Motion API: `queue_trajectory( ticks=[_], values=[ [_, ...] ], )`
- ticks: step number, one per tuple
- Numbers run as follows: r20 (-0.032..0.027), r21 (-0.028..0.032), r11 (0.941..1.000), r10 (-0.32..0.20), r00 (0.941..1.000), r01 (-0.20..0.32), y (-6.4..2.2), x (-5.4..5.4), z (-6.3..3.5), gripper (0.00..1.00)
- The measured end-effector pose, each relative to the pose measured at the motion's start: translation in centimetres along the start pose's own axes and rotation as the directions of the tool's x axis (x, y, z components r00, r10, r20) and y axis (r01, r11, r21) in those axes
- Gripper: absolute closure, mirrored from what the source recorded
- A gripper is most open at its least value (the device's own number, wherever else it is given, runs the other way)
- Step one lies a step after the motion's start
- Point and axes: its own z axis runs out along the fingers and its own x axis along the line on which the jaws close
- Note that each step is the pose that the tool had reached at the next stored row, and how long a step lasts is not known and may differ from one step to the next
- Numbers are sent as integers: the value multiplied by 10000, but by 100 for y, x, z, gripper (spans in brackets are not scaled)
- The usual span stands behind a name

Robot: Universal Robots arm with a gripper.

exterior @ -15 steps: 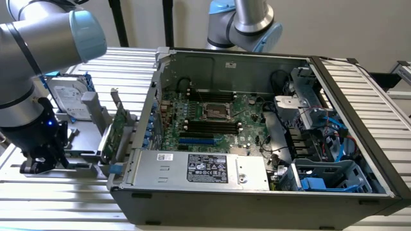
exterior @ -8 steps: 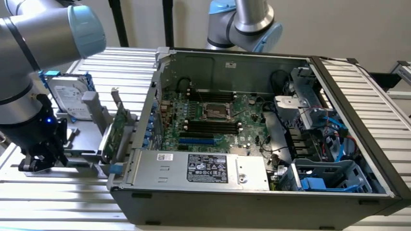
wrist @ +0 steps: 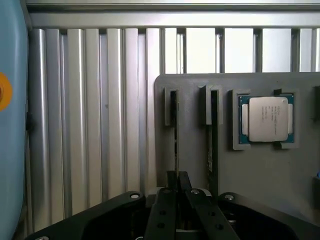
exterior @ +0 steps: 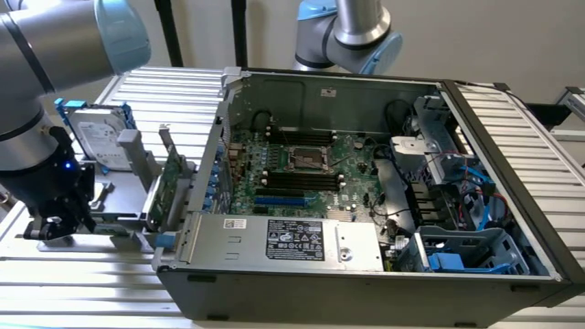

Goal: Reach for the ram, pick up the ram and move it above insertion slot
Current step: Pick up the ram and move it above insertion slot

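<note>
Ram (wrist: 175, 130): edge-on, seated in a groove of the grey holder (wrist: 260, 170) on the bench (exterior: 82, 274).
End effector (wrist: 177, 175): fingers apparently pinched onto the ram's edge.
Reach done; lift not yet done.
Insertion slot (exterior: 297, 177): inside the computer case (exterior: 366, 288), well apart.

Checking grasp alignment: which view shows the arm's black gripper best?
Wrist view: the black gripper is close up, in line with the thin edge-on ram stick standing in the grey holder plate. The exterior view shows it side-on, low at that view's left, contact hidden.
</note>
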Motion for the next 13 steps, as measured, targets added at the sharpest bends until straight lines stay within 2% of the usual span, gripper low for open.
queue_trajectory(
  ticks=[6,13],
  values=[
    [61,-12,10000,-3,10000,3,-15,-3,-140,87],
    [102,-30,10000,-17,9999,17,-42,-9,-444,87]
  ],
)
